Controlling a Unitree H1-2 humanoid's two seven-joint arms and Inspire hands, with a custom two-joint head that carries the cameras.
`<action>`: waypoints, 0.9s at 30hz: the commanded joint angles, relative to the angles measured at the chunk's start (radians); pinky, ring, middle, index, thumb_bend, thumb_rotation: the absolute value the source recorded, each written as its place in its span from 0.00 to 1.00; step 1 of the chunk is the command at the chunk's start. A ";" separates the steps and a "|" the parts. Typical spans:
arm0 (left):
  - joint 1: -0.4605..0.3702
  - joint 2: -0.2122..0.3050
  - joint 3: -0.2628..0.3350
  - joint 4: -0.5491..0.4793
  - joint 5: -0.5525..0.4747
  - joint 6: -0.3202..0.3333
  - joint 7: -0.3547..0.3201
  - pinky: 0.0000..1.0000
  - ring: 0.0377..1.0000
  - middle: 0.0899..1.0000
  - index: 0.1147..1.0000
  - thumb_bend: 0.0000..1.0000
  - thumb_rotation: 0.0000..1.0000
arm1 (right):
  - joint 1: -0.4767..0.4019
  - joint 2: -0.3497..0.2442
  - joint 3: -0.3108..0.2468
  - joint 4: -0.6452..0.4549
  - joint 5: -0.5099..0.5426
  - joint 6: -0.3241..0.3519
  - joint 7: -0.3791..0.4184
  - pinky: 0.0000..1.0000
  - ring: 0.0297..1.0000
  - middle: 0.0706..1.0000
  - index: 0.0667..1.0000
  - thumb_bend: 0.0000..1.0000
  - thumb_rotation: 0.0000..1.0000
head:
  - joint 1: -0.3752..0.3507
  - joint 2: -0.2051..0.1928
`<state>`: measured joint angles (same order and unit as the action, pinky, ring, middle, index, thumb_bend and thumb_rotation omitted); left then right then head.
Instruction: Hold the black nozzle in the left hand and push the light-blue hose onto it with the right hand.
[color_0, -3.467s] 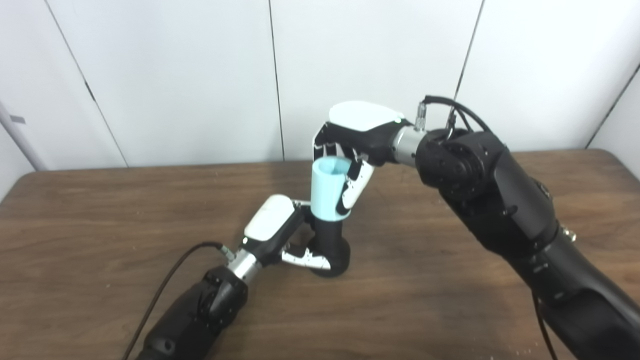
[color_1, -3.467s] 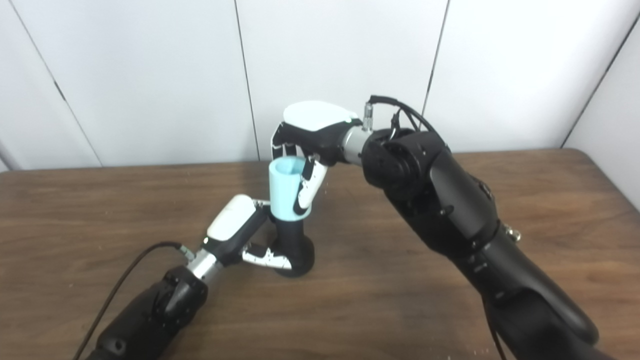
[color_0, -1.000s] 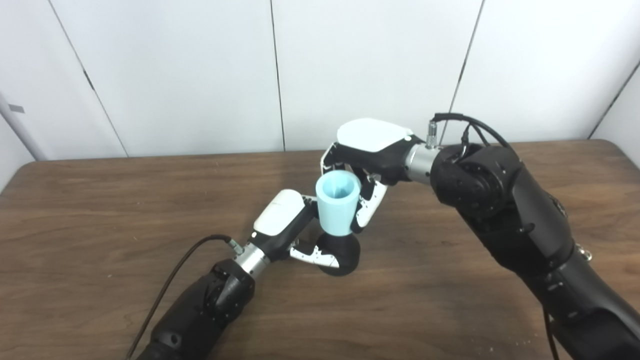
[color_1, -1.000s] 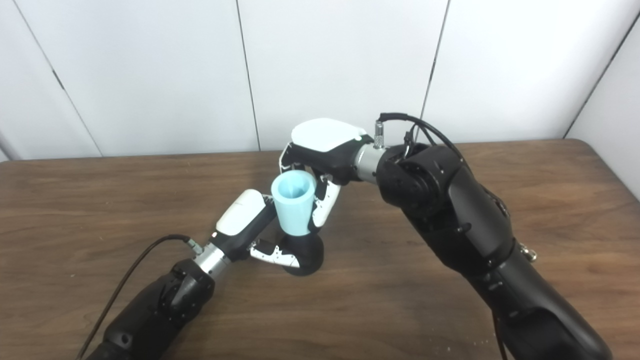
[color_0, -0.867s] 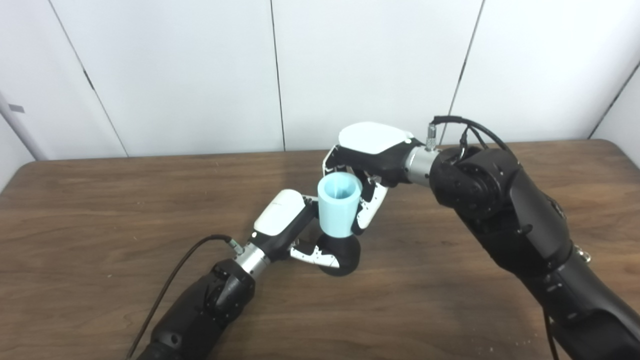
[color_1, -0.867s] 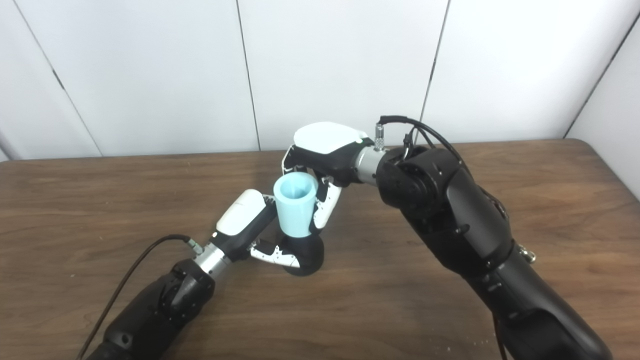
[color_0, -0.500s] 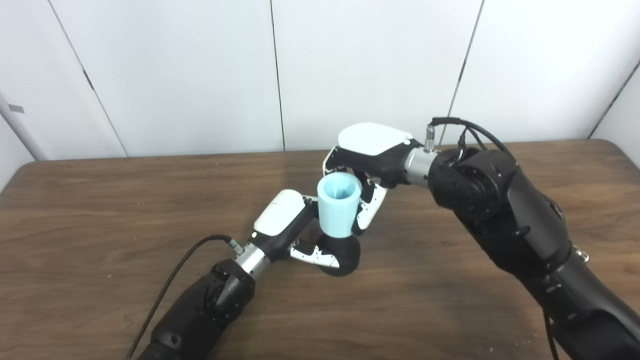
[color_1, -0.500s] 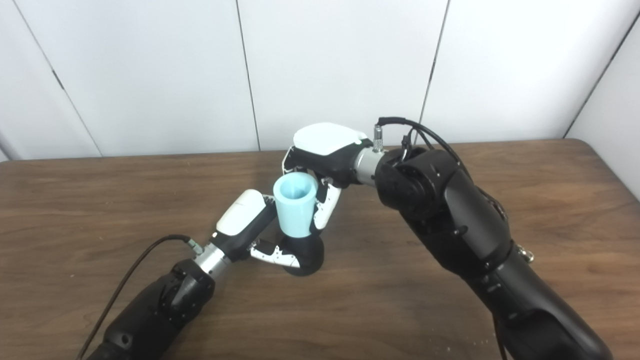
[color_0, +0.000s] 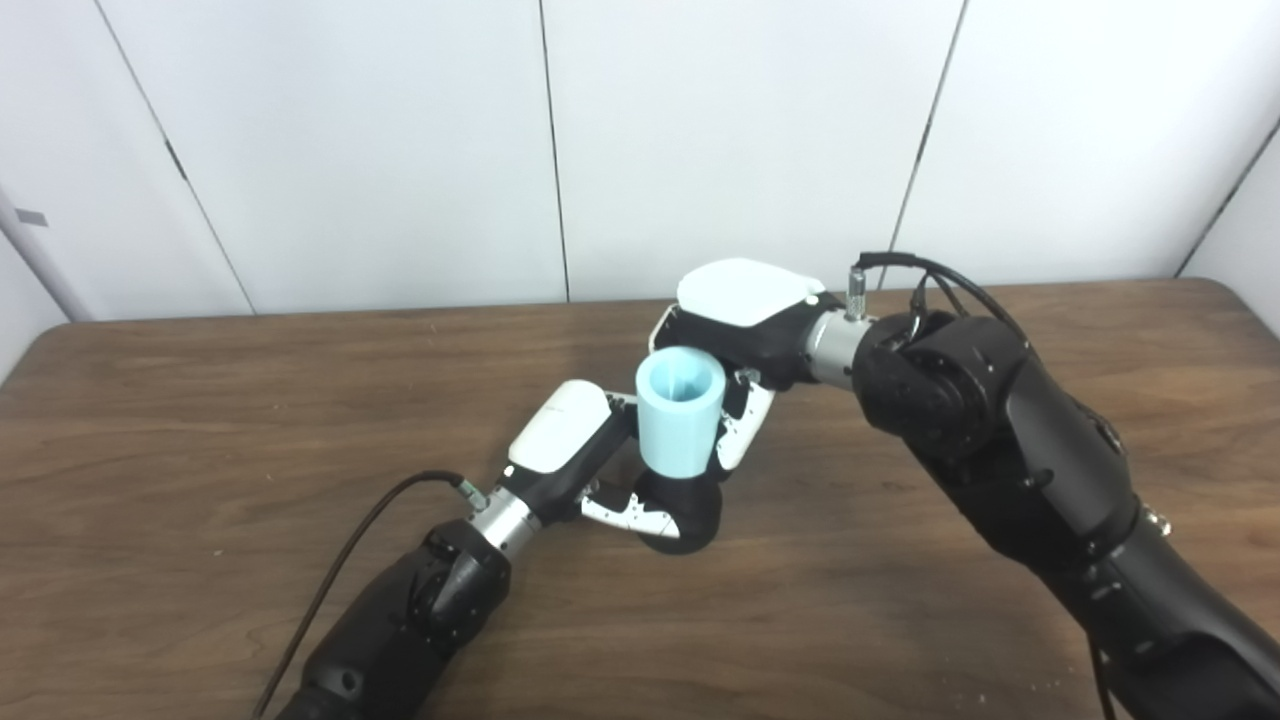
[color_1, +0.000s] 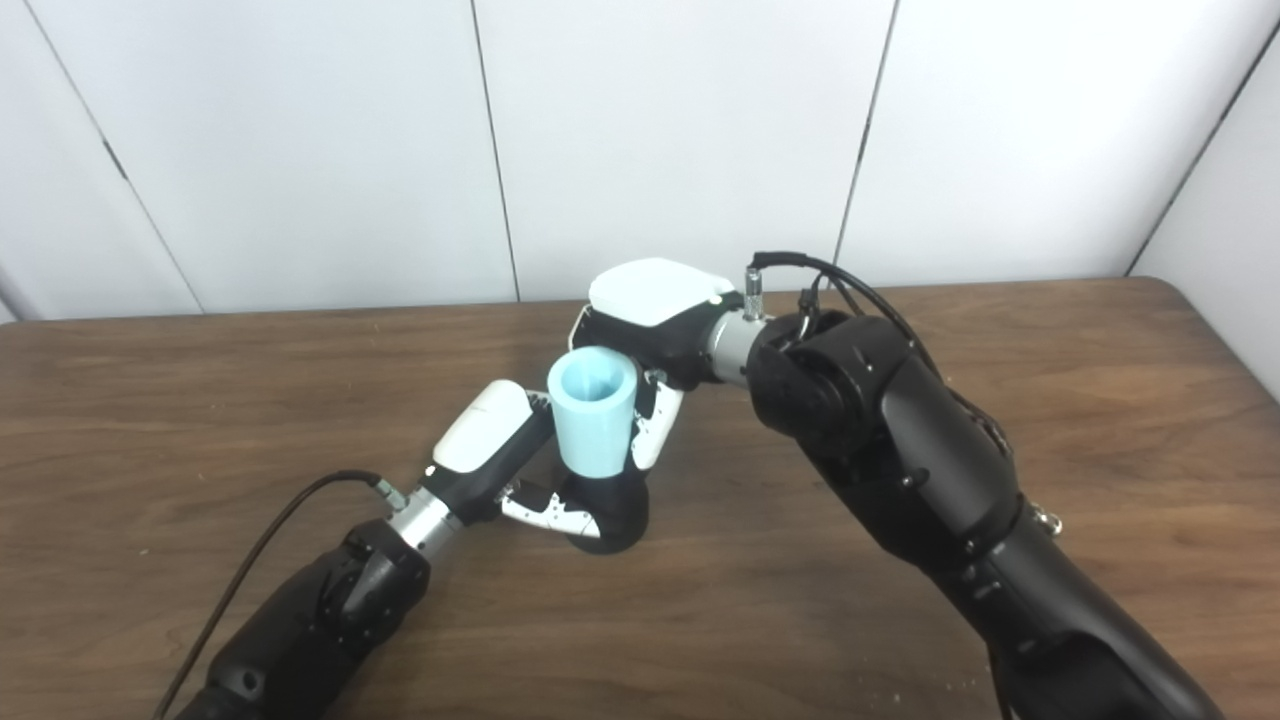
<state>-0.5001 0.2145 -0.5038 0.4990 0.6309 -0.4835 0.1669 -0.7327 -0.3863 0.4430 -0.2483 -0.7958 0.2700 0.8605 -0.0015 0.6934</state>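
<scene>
Near the middle of the worktop (color_0: 200, 420), the nozzle (color_0: 685, 510) was seen standing on its rounded black base, gripped low down by the left hand (color_0: 575, 460), whose thumb was laid across its near side. Over its upper part the hose (color_0: 680, 415) was seated, open mouth upward and roughly upright, so that only the base of the nozzle was left showing. The hose was clasped from behind and from the right by the right hand (color_0: 740, 330), with one fingertip (color_0: 735, 445) laid along its lower right wall.

The pushing-on step was judged to be in hand and well advanced. How much of the nozzle's neck was yet uncovered could not be told, the joint being hidden by the hose itself. A release of the hose by the right hand was thought to be called for next, while the base was held firm against sliding or tipping.

Nothing else was seen on the worktop near the pair. A black cable (color_0: 350, 540) was trailed from the left wrist, well clear of the work. White wall panels (color_0: 350, 150) stood behind.
</scene>
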 joint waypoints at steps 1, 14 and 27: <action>0.214 -0.039 -0.055 0.110 0.021 0.032 -0.023 0.50 0.45 0.37 0.35 0.66 0.43 | -0.023 0.011 -0.010 -0.063 0.017 0.004 0.003 0.18 0.25 0.43 0.45 0.53 0.00 | 0.000 0.001; 0.218 -0.039 -0.050 0.103 0.023 0.034 -0.032 0.50 0.45 0.37 0.35 0.66 0.43 | -0.026 0.001 -0.061 -0.146 -0.047 -0.009 -0.040 0.41 0.48 0.56 0.59 0.87 0.20 | -0.001 0.003; 0.219 -0.041 -0.043 0.106 0.019 0.032 -0.037 0.51 0.45 0.37 0.35 0.66 0.42 | 0.016 0.019 -0.131 -0.162 -0.051 -0.066 -0.169 0.62 0.70 0.74 0.70 0.94 0.20 | 0.000 0.005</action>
<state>-0.4907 0.2070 -0.4937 0.4864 0.6306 -0.4828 0.1473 -0.6618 -0.3615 0.3516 -0.3618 -0.8416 0.2397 0.7569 -0.0015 0.6964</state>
